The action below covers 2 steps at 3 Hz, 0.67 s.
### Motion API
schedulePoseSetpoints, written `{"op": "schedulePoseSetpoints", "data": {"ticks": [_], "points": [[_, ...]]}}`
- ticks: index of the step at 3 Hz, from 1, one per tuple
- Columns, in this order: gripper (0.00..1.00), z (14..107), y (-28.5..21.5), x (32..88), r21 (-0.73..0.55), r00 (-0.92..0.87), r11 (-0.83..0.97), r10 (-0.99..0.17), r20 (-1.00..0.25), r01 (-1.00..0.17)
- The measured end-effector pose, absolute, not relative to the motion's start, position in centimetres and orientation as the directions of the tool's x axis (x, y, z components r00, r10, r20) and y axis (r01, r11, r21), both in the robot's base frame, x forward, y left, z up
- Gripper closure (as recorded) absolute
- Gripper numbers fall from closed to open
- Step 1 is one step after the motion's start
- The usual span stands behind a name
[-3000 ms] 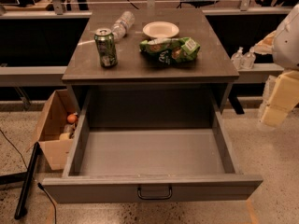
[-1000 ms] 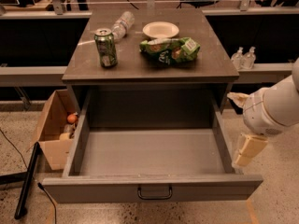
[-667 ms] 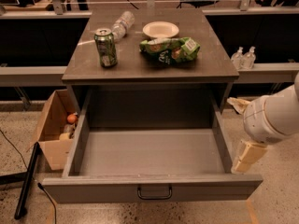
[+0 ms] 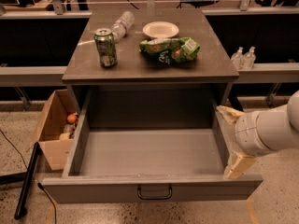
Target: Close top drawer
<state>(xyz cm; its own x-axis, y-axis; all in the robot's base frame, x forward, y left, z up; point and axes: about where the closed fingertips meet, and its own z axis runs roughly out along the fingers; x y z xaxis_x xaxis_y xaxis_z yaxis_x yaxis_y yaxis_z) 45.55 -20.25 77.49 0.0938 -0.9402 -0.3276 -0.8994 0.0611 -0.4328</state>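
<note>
The top drawer (image 4: 149,153) is pulled far out of the grey cabinet, and its deep grey box is empty. Its flat front (image 4: 93,190) faces me at the bottom, with a small dark pull handle (image 4: 154,192) at the centre. My gripper (image 4: 223,142) is at the drawer's right side wall, near the front right corner. Its two cream fingers (image 4: 240,164) are spread apart, one pointing up-left and one pointing down at the front corner. The gripper is open and holds nothing. The white arm (image 4: 271,127) reaches in from the right edge.
On the cabinet top (image 4: 84,69) stand a green can (image 4: 106,47), a lying plastic bottle (image 4: 121,23), a white plate (image 4: 160,30) and a green chip bag (image 4: 169,49). A cardboard box (image 4: 53,127) with items sits on the floor to the left. Small bottles (image 4: 244,58) stand on a ledge to the right.
The arm has come down from the upper right to the drawer's right wall, and in the last second it lowered slightly toward the front corner. The drawer has not moved.
</note>
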Motion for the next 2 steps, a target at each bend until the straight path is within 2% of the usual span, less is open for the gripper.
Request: {"op": "schedulePoseSetpoints", "data": {"ticks": [2], "points": [[0.0, 75.3, -19.1, 44.2, -0.449, 0.181, -0.015, -0.927, -0.33, -0.893]]}}
